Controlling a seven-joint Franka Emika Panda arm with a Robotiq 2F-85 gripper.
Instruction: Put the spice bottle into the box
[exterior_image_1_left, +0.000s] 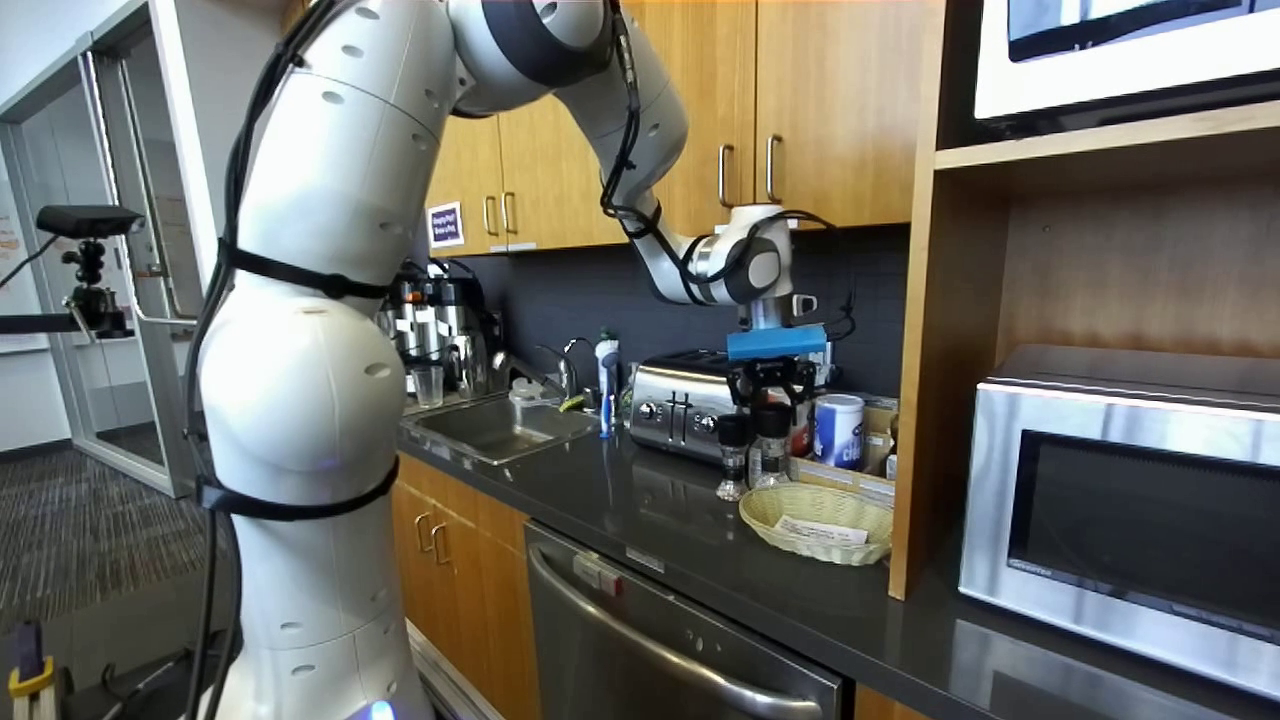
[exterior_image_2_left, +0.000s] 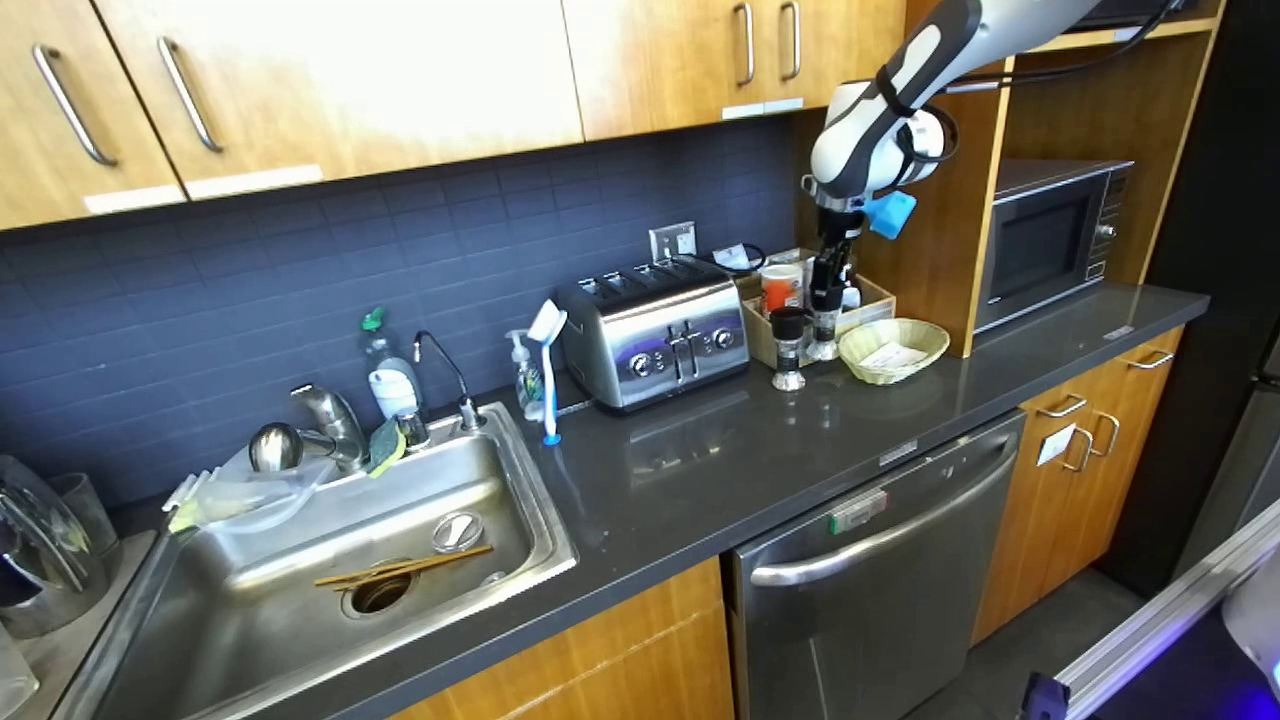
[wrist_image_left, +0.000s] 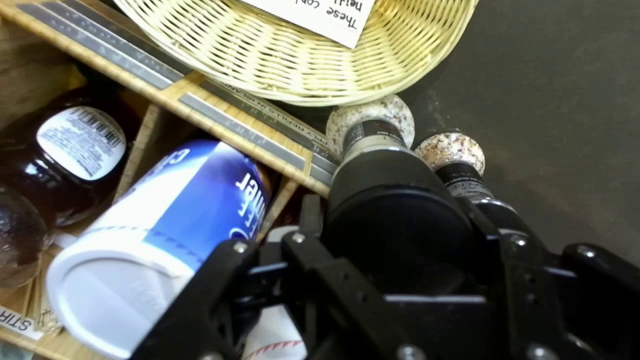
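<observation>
Black, jointed and pointing down, the gripper has its two fingers parted about as wide as the dark cap of a spice bottle, one finger on each side of it; whether they press on the cap I cannot tell. Above, in both exterior views, the white arm hangs over the bottle, with a blue block near its wrist. That bottle stands upright on the dark grey desk, outside the pale woven basket, whose rim shows right at its foot; I cannot say if the two touch. A slip of printed paper lies in the basket. Just beside the spice bottle stands a second bottle with a similar dark cap. Along the other side runs a divided wooden holder, with a blue and white can in one compartment and a brown bottle in the next. A steel toaster stands near the holder. Past an upright wooden panel there is a silver microwave. Farther off along the desk, the other way, a blue and white brush stands on end, and beyond it lies the steel sink, with thin brown sticks by the drain
</observation>
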